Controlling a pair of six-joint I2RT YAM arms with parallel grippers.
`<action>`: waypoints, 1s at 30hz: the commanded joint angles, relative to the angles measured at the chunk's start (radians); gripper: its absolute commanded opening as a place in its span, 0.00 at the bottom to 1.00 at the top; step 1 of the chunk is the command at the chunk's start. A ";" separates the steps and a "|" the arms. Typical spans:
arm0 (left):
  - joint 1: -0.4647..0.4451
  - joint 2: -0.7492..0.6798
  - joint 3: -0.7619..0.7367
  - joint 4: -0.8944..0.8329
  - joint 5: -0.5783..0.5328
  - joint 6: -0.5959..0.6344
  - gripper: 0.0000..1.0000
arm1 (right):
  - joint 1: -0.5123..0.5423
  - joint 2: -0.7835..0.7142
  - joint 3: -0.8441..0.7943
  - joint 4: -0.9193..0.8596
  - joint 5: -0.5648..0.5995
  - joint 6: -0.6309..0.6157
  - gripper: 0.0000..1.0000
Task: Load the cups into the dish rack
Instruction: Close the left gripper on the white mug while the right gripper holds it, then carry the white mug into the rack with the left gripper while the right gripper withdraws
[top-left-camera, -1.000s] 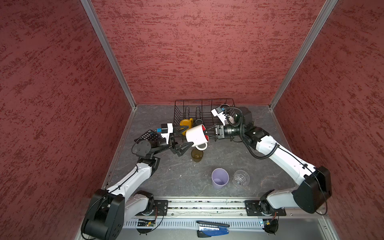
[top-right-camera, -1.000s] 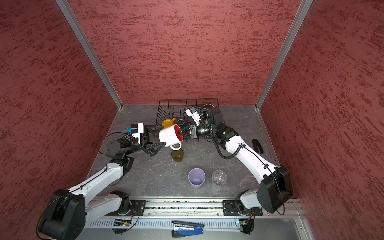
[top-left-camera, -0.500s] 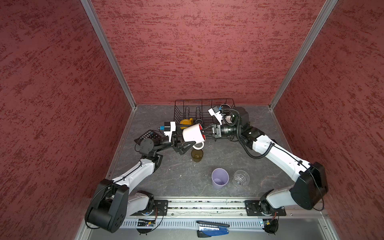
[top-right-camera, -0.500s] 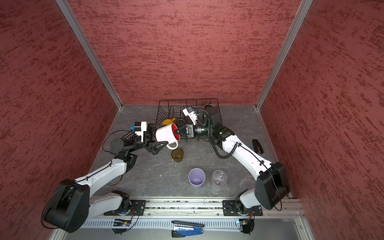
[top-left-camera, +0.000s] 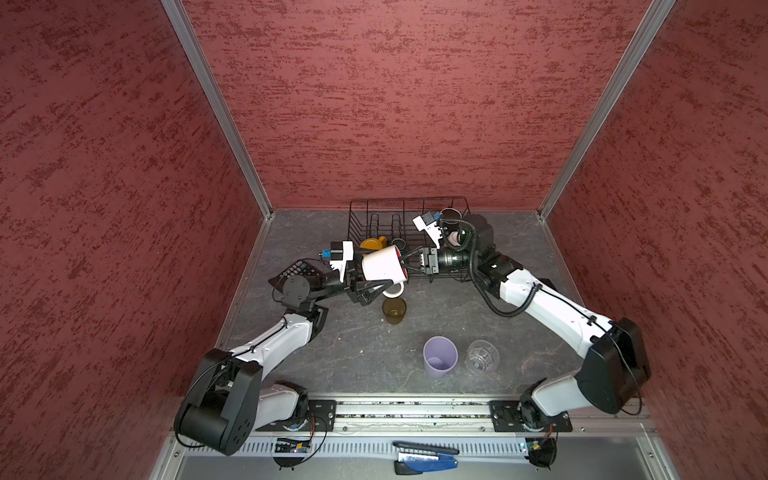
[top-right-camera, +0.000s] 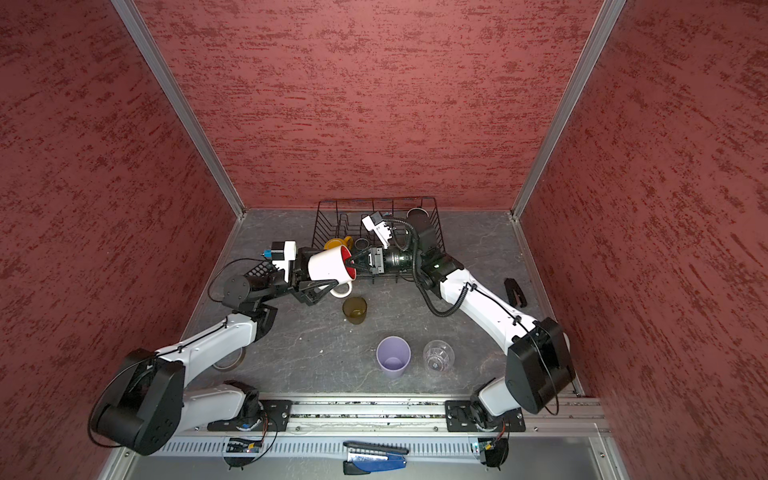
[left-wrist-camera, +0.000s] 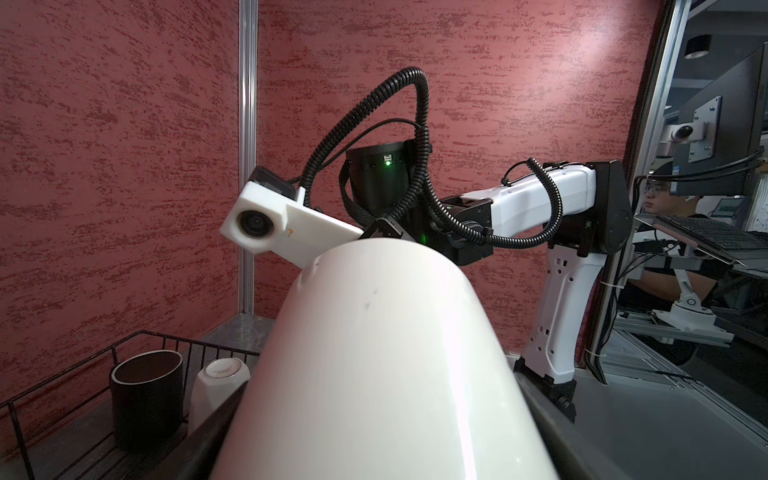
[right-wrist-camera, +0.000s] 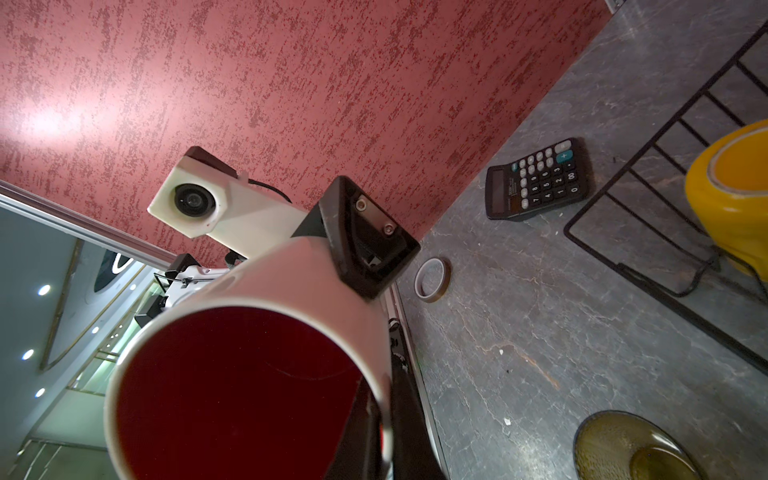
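In both top views, your right gripper (top-left-camera: 409, 262) pinches the mug (top-left-camera: 381, 264) by its rim, tipped in mid-air before the rack (top-left-camera: 407, 201), seemingly for handover. Left wrist view: your left gripper (left-wrist-camera: 378, 395) straddles its base, spread wide. Right wrist view shows your right fingers clamping the rim.

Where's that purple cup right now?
In both top views the lavender tumbler stands upright on the table, just left of the clear glass tumbler.
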 joint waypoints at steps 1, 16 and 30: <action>0.000 0.003 0.042 -0.028 -0.036 -0.012 0.69 | 0.022 -0.001 0.001 0.085 -0.056 0.018 0.02; -0.001 -0.199 0.157 -0.672 -0.244 0.275 0.00 | -0.005 0.007 0.035 -0.023 0.057 -0.021 0.40; 0.062 0.032 0.693 -1.515 -0.535 0.649 0.00 | -0.210 -0.083 0.078 -0.348 0.377 -0.223 0.87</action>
